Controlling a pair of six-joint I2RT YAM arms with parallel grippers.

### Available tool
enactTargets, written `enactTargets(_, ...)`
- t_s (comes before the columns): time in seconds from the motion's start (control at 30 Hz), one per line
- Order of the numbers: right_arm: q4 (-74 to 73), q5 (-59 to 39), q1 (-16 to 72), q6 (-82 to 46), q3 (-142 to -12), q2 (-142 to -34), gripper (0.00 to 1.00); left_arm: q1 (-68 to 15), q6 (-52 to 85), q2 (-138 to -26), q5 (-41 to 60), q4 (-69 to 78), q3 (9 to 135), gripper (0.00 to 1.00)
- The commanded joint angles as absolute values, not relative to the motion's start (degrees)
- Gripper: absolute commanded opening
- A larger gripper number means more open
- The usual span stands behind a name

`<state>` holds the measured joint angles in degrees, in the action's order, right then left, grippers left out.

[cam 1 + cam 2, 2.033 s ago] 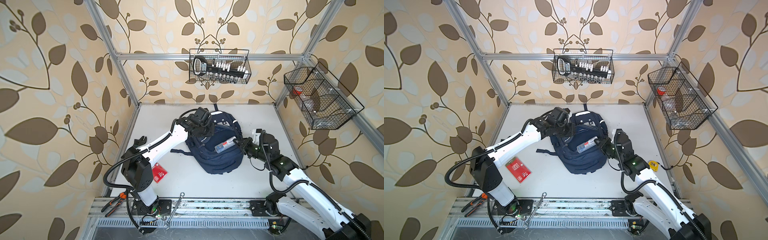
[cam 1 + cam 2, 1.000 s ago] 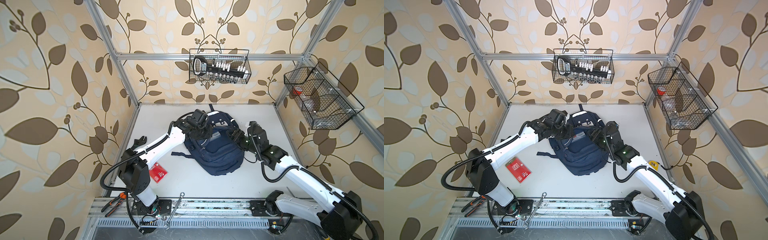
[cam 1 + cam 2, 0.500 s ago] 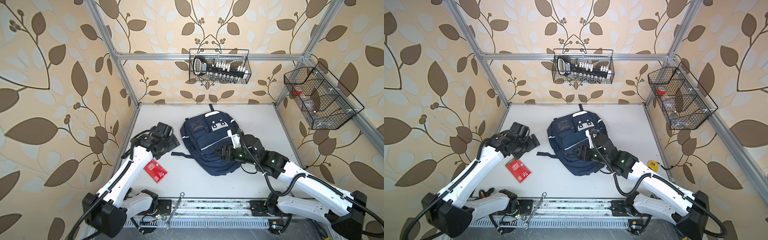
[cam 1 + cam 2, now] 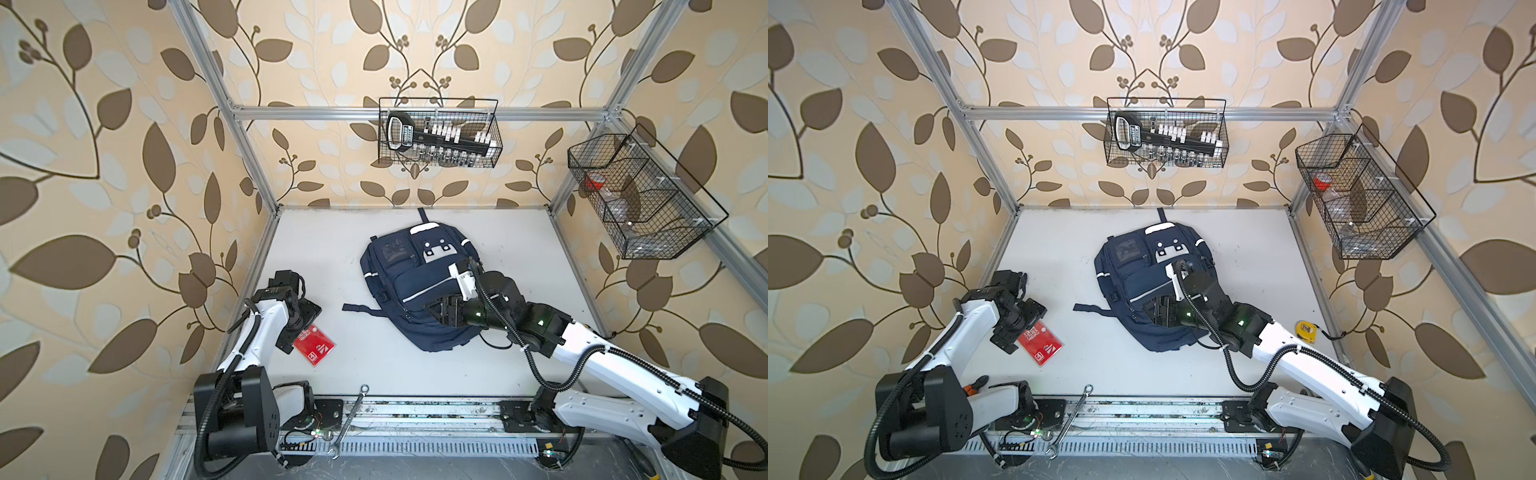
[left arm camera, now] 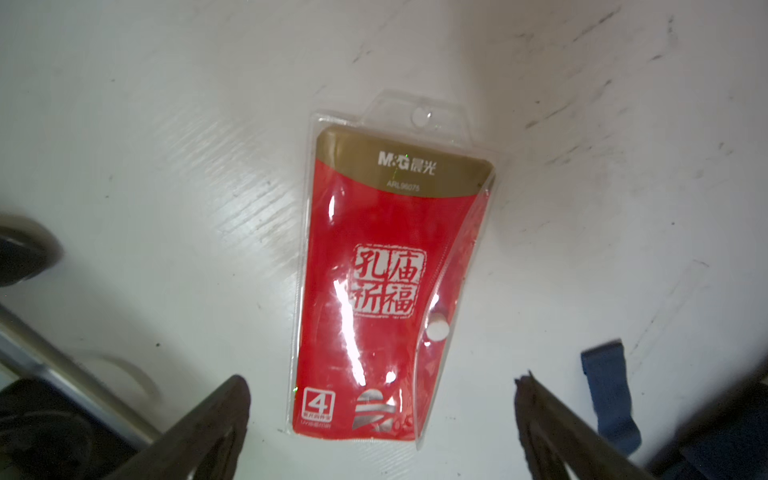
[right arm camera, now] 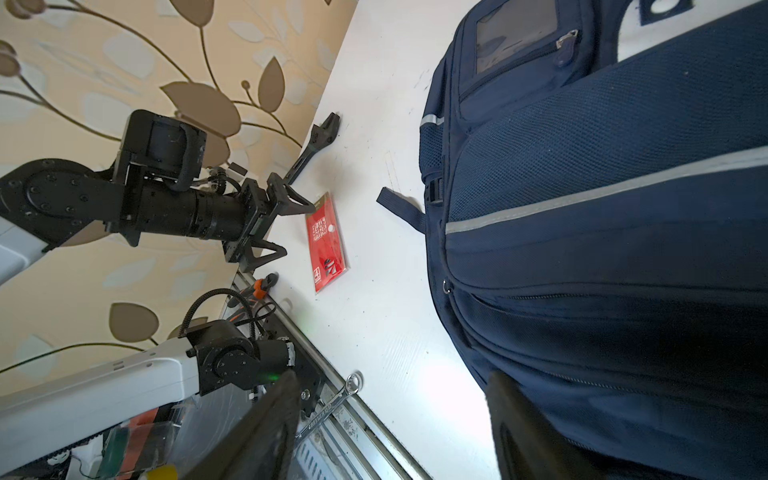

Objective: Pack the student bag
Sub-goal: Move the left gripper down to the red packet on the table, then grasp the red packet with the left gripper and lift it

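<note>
Left arm has come off the student bag (image 4: 415, 286) since a second ago and swung out to the red M&G packet (image 4: 314, 345), well left of the bag in both top views. Right arm has moved from the bag's upper right edge to over its lower front.

Left claw (image 5: 382, 378): jaws spread wide and gripping nothing. In the left wrist view the packet's near end sits between the two fingers. Packet lies flat on the table (image 4: 374, 374), left of the bag, with its gold M&G band pointing away from the claw. Can't tell if there's contact.

Right claw (image 6: 392, 376): jaws apart, nothing held. In both top views it sits over the bag's lower front panel. In the right wrist view one finger is in front of the bag fabric and bare table shows between the two. Can't tell if it touches the fabric.

Bag lies front-up mid-table, top handle toward the back wall. Loose strap (image 4: 359, 309) trails left toward the packet. Zip on the small upper pocket is closed.

Also near the bag:
- yellow tape measure (image 4: 1308, 328) to its right, by the frame
- combination wrench (image 4: 351, 419) on the front rail
</note>
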<state>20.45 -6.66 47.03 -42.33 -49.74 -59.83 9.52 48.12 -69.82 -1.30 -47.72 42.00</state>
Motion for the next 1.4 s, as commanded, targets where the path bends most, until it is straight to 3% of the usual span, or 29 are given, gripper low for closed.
enactTargets(0.0, 20.43, -6.68, 47.33, -41.59, -49.05, -59.42, 0.71, 11.13, 46.78, -72.65, -1.21, -44.35, 41.81, 0.96)
enactTargets(0.2, 19.63, -7.23, 47.36, -41.57, -49.04, -60.34, 0.69, 14.03, 45.24, -77.69, 1.76, -38.94, 45.24, 0.64)
enactTargets(0.33, 19.1, -7.27, 47.36, -41.84, -48.52, -60.47, 0.67, 14.13, 44.5, -82.14, 0.88, -39.1, 48.33, 0.53)
enactTargets(0.43, 18.05, -7.66, 47.32, -42.15, -48.1, -59.95, 0.66, 14.17, 43.96, -86.44, 1.55, -36.77, 48.98, 0.38)
enactTargets(0.8, 17.12, -8.53, 47.3, -43.23, -47.33, -58.65, 0.65, 14.16, 44.04, -93.39, 0.18, -36.21, 53.23, 0.34)
enactTargets(1.1, 17.13, -7.14, 47.34, -43.51, -47.21, -57.92, 0.65, 14.15, 43.15, -97.16, 0.68, -36.74, 54.42, 0.14)
enactTargets(1.13, 17.09, -7.08, 47.29, -43.51, -47.28, -57.85, 0.65, 14.08, 43.14, -97.43, 0.66, -36.74, 54.33, 0.1)
enactTargets(1.17, 17.07, -7.03, 47.34, -43.51, -47.29, -57.83, 0.65, 14.11, 43.15, -97.8, 0.94, -36.79, 54.36, 0.01)
enactTargets(1.37, 17.31, -7.28, 47.35, -43.29, -47.78, -58.31, 0.65, 13.52, 42.59, -96.1, 2.57, -38.35, 55.36, 0.0)
